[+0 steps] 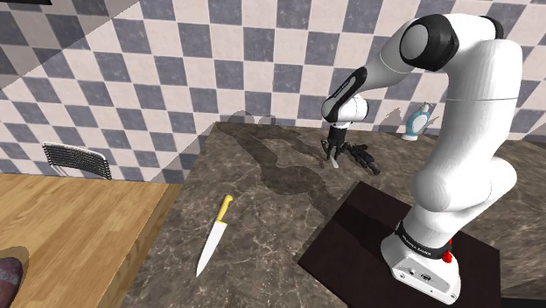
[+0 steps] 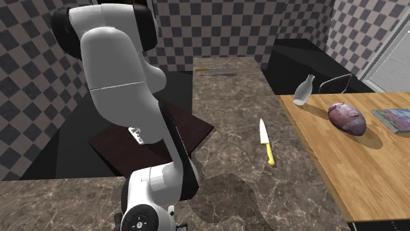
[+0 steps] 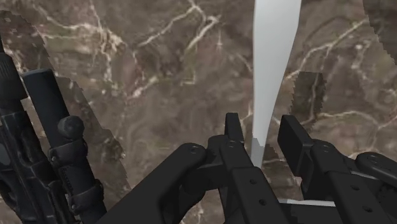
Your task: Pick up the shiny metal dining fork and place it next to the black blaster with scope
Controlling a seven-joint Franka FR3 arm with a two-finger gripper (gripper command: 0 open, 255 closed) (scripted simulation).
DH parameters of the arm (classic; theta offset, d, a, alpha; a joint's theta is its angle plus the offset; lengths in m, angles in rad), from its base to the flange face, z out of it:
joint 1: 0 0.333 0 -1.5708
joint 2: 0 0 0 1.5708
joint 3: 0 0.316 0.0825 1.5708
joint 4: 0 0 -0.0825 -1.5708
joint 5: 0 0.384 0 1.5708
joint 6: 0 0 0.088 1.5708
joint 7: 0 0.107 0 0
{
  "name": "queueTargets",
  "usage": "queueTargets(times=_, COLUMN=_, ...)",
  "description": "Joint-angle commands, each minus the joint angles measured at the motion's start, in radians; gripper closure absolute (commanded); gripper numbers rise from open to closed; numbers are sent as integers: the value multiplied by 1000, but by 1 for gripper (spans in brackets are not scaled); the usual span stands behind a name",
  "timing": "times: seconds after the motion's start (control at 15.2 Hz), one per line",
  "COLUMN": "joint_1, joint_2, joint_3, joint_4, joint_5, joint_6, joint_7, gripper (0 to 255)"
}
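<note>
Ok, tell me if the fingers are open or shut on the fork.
Open: the fingers stand apart, with counter showing between each and the fork.

fork (image 3: 270,63) near blaster (image 3: 44,108), knife (image 1: 213,236) on counter (image 1: 271,227)

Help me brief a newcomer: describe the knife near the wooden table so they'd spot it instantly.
Find the dark marbled counter, then its stretch between the wooden table and the arm's stand. The knife lies flat there, alone. Its white blade and yellow handle set it apart from the black blaster by the checkered wall.
</note>
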Motion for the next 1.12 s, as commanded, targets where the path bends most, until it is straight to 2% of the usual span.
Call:
queueTargets(times=0.0, joint_1=-1, joint_2=15, joint_3=1, joint_4=3, joint_5=3, joint_6=12, joint_7=-3, gripper=255)
queueTargets(times=0.46, joint_1=-1, joint_2=15, joint_3=1, joint_4=4, joint_5=3, joint_6=12, joint_7=-3, gripper=255)
queueTargets(times=0.53, joint_1=-1, joint_2=15, joint_3=1, joint_4=3, joint_5=3, joint_6=12, joint_7=-3, gripper=0)
queueTargets(times=0.86, joint_1=-1, joint_2=15, joint_3=1, joint_4=4, joint_5=3, joint_6=12, joint_7=-3, gripper=0)
queueTargets(times=1.06, joint_1=1, joint_2=-61, joint_3=-8, joint_4=19, joint_5=-14, joint_6=-79, joint_7=8, gripper=0)
